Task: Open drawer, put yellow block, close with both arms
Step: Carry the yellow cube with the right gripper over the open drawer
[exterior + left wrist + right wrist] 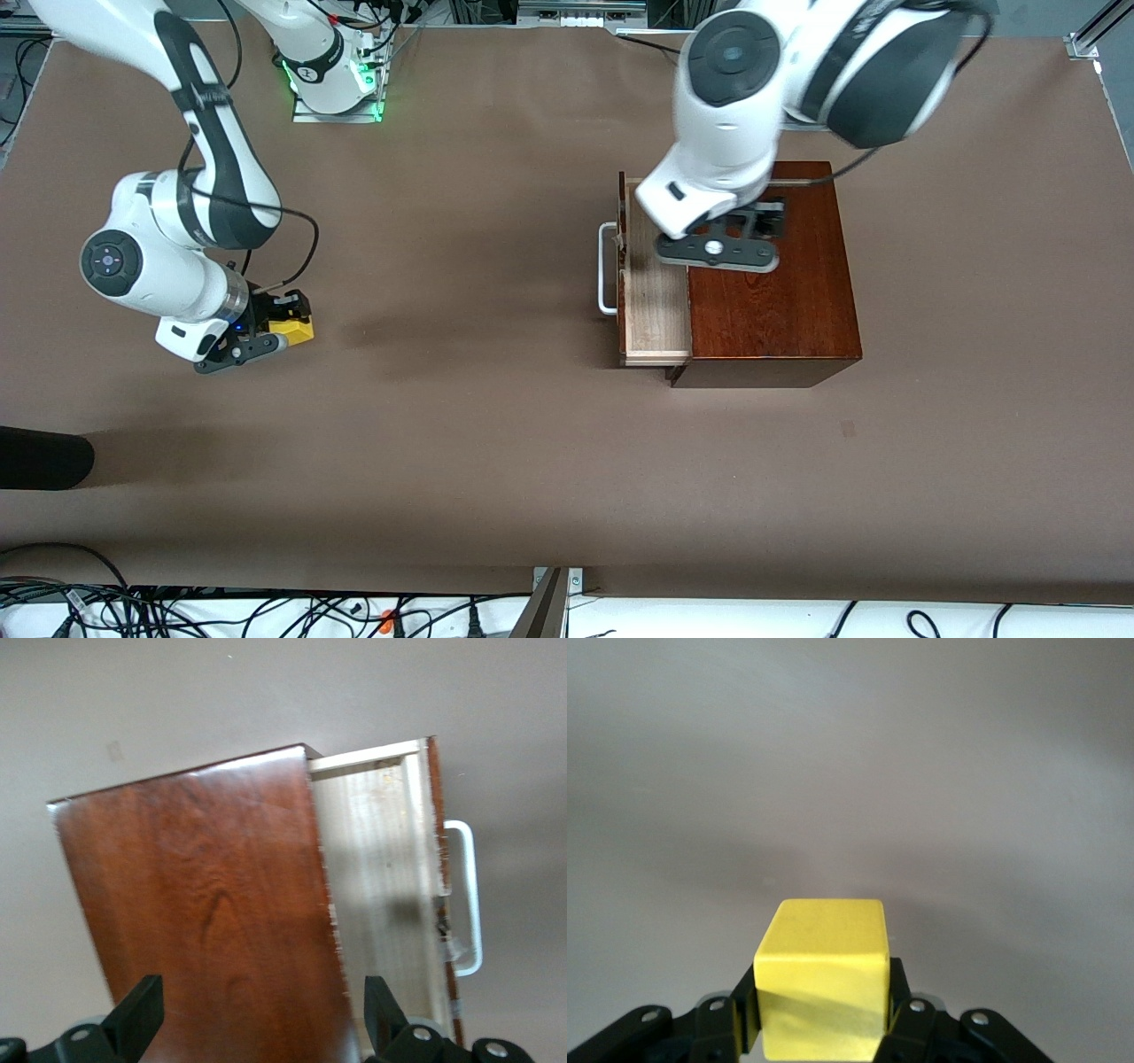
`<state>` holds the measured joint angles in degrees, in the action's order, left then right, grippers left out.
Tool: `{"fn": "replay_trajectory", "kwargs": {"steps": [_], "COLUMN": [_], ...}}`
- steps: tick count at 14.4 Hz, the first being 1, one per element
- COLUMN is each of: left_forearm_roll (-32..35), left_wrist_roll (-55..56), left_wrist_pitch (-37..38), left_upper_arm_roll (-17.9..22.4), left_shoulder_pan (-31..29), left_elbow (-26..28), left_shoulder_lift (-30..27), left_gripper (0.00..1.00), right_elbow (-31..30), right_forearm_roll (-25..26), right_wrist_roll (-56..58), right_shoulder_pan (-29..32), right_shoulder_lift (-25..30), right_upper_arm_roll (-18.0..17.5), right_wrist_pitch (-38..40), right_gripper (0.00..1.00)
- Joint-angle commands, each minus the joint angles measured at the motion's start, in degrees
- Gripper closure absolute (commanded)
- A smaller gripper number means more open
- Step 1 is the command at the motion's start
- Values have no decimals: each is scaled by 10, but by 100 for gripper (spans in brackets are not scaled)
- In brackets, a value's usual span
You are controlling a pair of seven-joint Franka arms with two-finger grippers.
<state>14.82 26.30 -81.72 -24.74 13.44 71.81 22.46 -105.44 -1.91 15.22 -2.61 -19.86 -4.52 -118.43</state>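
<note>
Your drawer [656, 306] is already pulled out and empty. The right gripper [285, 328] grips the yellow block [293, 330] toward the right arm's end of the table, well apart from the drawer. The left gripper [764, 221] waits spread over the box [780, 292]. Placing and closing remain.

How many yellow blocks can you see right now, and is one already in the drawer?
1. The yellow block sits between the right gripper jaws, toward the right arm's end of the table. The drawer is open; its visible part holds none, though the left arm covers some.
</note>
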Motion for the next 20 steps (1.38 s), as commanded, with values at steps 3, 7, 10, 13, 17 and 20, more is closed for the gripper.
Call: {"fn": "replay_trajectory", "kwargs": {"steps": [3, 7, 10, 13, 17, 20], "left_forearm_roll": [-30, -130, -134, -128, -127, -127], "left_wrist_roll": [-99, -173, -233, -241, -242, -245], "left_wrist_pitch": [34, 64, 46, -25, -143, -143], "left_upper_arm_roll": [0, 51, 161, 210, 244, 243], "left_shoulder_pan": [-81, -146, -101, -84, -76, -90], "left_elbow": [9, 32, 88, 161, 281, 278], "left_shoulder_lift": [-50, -89, -130, -171, -237, -233], "left_gripper": [0, 0, 0, 0, 0, 0], "right_elbow": [133, 182, 270, 363, 423, 443], "right_forearm_roll": [-1, 7, 20, 61, 67, 67], "right_wrist_roll": [-5, -12, -4, 10, 46, 57], "right_shoulder_pan": [-117, -232, -299, -372, -423, -458], "right_shoulder_lift": [-11, -32, -76, -126, -162, -193], "right_upper_arm_roll": [-6, -6, -6, -6, -6, -4], "right_wrist_pitch": [109, 100, 102, 107, 99, 67], "right_gripper": [85, 84, 82, 82, 84, 84]}}
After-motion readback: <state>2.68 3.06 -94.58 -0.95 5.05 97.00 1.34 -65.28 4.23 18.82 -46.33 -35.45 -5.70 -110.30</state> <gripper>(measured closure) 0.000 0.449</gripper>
